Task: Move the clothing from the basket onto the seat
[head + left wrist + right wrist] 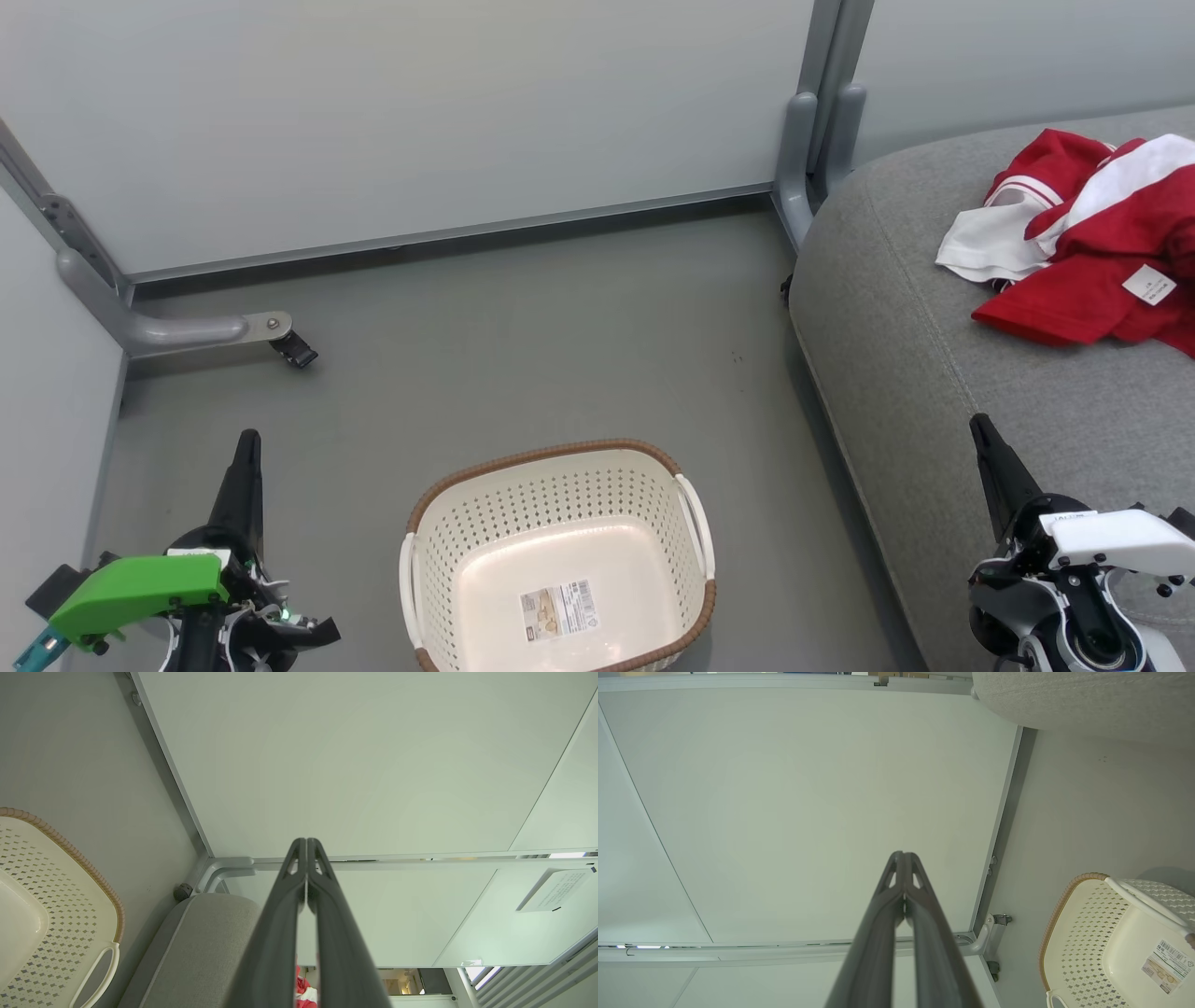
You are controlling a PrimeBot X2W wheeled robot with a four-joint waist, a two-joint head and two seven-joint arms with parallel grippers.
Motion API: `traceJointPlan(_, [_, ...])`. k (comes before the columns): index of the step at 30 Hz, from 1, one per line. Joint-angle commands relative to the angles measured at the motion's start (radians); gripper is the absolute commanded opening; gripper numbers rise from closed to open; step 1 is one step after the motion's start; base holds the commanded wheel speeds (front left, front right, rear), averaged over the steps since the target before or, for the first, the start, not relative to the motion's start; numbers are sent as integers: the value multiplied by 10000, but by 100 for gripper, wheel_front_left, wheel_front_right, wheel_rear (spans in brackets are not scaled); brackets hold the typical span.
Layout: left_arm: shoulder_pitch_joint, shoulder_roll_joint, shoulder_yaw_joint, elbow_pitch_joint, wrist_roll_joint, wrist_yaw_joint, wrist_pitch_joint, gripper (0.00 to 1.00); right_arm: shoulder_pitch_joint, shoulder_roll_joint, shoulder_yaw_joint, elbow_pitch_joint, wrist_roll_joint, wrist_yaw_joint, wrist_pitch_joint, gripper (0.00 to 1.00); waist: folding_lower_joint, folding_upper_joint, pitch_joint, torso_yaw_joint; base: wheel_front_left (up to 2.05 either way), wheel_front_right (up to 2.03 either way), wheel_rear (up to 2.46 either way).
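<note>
Head view: soft red sportswear clothing (1092, 243) with white panels lies heaped on the large grey fabric-upholstered seat (896, 355), well apart from the cream perforated plastic basket (560, 457) with a brown woven-look rim that stands on the grey floor (560, 317).
The clothing is crumpled, mostly red, with white striped trim along one edge and a small white tag (1148, 284) facing up; it sits toward the seat's far right side. A paper label (558, 609) shows on the basket's bare inner floor. The left tool (248, 443) at lower left and the right tool (980, 427) at lower right both point up, each with its two dark fingers pressed together and gripping nothing; both wrist views show the same closed tips.
</note>
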State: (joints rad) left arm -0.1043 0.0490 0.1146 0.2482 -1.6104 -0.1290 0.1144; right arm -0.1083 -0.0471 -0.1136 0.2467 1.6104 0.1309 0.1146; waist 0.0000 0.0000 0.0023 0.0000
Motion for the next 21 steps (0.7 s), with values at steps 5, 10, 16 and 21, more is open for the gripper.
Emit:
traceJointPlan(5, [-120, 23, 23, -27, -40, -40, 35, 0, -53, -60, -20, 13, 41, -3, 32, 0, 0, 0, 0, 0, 0, 0, 0])
traceJointPlan(10, [-119, 23, 23, -27, -40, -41, 35, 0, -53, -60, -19, 13, 41, -3, 31, 0, 0, 0, 0, 0, 0, 0, 0])
traceJointPlan(16, [-119, 23, 22, -27, -41, -40, 35, 0, -53, -60, -19, 13, 41, -3, 31, 0, 0, 0, 0, 0, 0, 0, 0])
traceJointPlan(21, [-119, 23, 22, -27, -41, -40, 35, 0, -53, -60, -19, 13, 42, -3, 31, 0, 0, 0, 0, 0, 0, 0, 0])
